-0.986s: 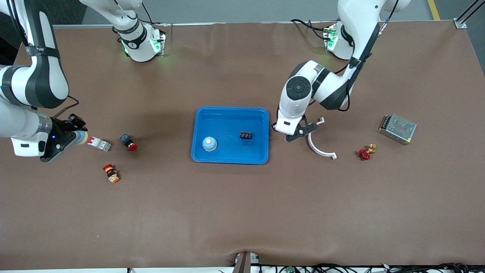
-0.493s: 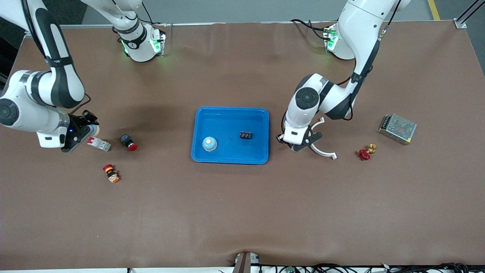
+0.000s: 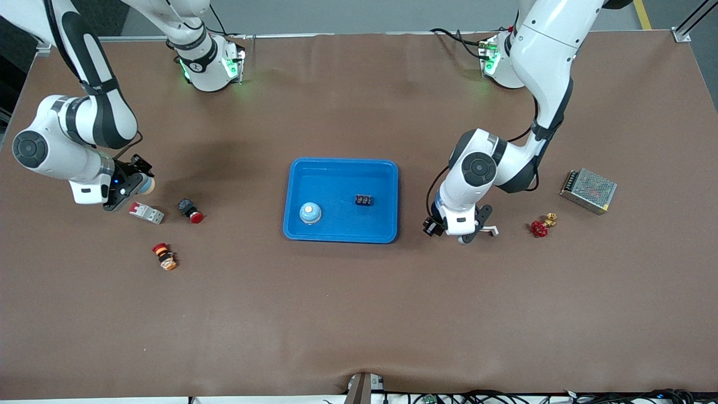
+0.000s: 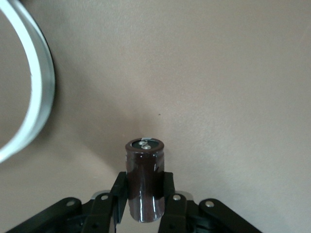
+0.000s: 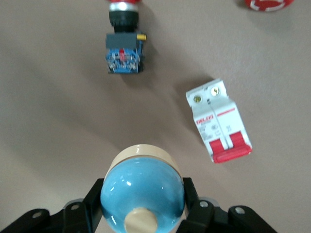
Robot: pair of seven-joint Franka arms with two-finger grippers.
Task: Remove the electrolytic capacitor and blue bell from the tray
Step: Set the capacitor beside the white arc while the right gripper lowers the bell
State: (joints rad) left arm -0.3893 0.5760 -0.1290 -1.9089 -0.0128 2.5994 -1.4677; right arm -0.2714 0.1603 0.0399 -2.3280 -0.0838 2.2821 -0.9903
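orange-topped push button (image 3: 164, 256) nearest on bench (image 3: 359, 314) | left tool (image 4: 145, 206) clamped on brown capacitor (image 4: 145, 179), over bench between blue tray (image 3: 341, 234) and white curved bracket (image 4: 29, 92) | right tool (image 5: 142, 206) gripping blue bell (image 5: 142, 196) over bench beside red-and-white breaker (image 5: 218, 121) | second bell (image 3: 310, 212) in tray
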